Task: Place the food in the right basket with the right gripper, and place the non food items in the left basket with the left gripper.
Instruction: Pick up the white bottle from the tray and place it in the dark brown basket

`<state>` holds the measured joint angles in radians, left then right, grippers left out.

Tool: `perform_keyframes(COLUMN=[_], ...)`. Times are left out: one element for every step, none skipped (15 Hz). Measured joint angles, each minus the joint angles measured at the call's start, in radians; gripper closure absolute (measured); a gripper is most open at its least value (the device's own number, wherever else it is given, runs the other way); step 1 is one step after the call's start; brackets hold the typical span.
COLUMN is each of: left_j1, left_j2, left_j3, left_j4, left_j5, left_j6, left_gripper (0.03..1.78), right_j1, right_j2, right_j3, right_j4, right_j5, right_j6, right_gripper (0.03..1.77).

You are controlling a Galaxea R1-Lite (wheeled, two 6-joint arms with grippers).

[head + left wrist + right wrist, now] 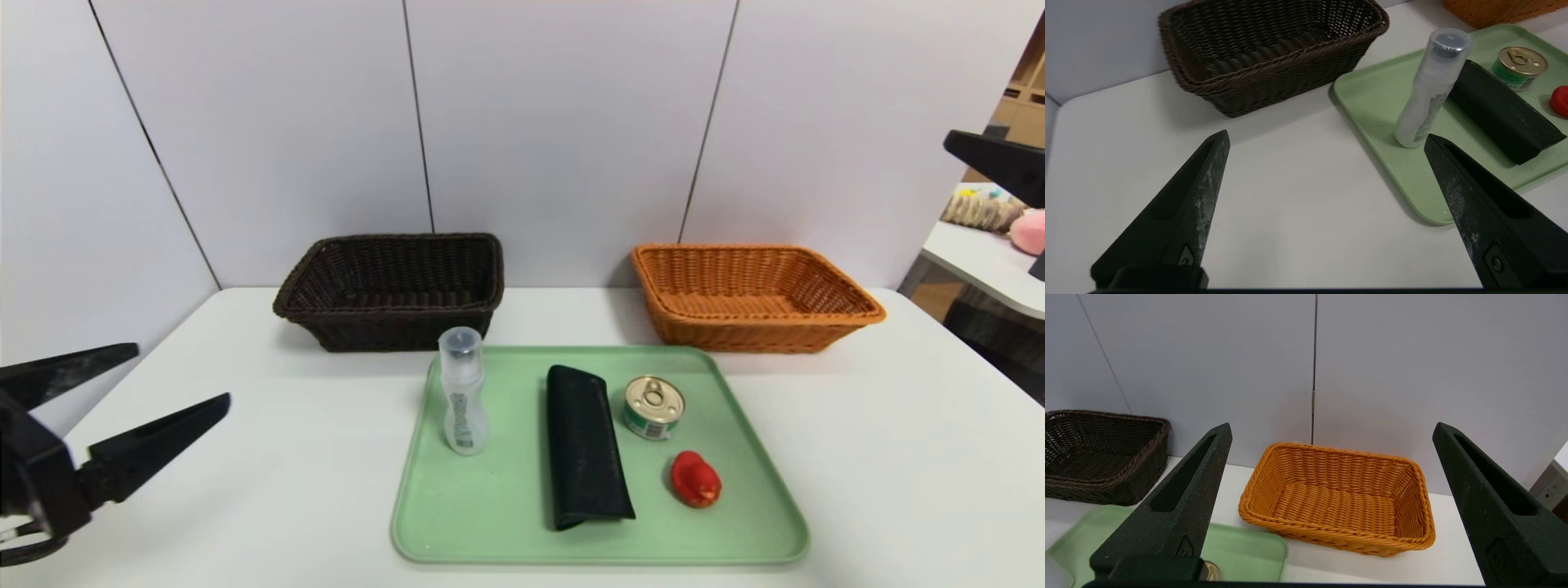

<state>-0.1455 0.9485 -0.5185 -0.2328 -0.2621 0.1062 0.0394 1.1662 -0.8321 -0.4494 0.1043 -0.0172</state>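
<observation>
On the green tray [490, 506] the translucent bottle [462, 392] stands upright, with the long black case [584, 445], the gold-lidded tin can [653, 406] and the small red lumpy object [695, 478] to its right. Behind the tray sit the dark brown basket [392, 290] and the orange-tan basket [751, 298], both empty. My left gripper [181, 376] hovers open over the table left of the tray, holding nothing; its view shows the bottle [1431, 90] just beyond one fingertip. My right gripper [1333, 426] is open and raised at the far right, facing the orange basket [1339, 498].
The white table [882, 457] ends at a grey panelled wall just behind the baskets. A second table [980, 261] with soft toys stands beyond the right edge. Bare tabletop lies on both sides of the tray.
</observation>
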Motion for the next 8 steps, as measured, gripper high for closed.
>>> perform_keyframes(left_j1=[-0.037, -0.072, -0.099, -0.121, -0.142, -0.164, -0.188, -0.219], left_j2=[0.064, 0.133, 0.195, 0.256, 0.314, 0.374, 0.426, 0.477], left_j3=[0.008, 0.014, 0.022, 0.028, 0.033, 0.037, 0.04, 0.043], left_j4=[-0.047, -0.099, -0.145, -0.194, -0.243, -0.295, -0.343, -0.394], left_j5=[-0.001, -0.003, -0.003, -0.003, -0.004, -0.003, 0.0, 0.011], left_j6=[-0.007, -0.012, -0.017, -0.022, -0.029, -0.036, -0.046, -0.064], left_gripper=[0.12, 0.12, 0.12, 0.12, 0.12, 0.12, 0.12, 0.12], right_j1=[0.001, 0.001, 0.001, 0.001, 0.001, 0.0, -0.003, -0.006], right_j2=[0.031, 0.057, 0.076, 0.09, 0.101, 0.109, 0.113, 0.116], right_j3=[-0.015, -0.027, -0.033, -0.035, -0.035, -0.031, -0.026, -0.02], right_j4=[-0.002, -0.003, -0.003, -0.003, -0.002, -0.002, -0.003, -0.003], right_j5=[-0.012, -0.024, -0.029, -0.031, -0.031, -0.031, -0.034, -0.041], right_j6=[0.004, 0.012, 0.016, 0.017, 0.021, 0.022, 0.023, 0.024], right_gripper=[0.1, 0.1, 0.1, 0.1, 0.1, 0.1, 0.1, 0.1])
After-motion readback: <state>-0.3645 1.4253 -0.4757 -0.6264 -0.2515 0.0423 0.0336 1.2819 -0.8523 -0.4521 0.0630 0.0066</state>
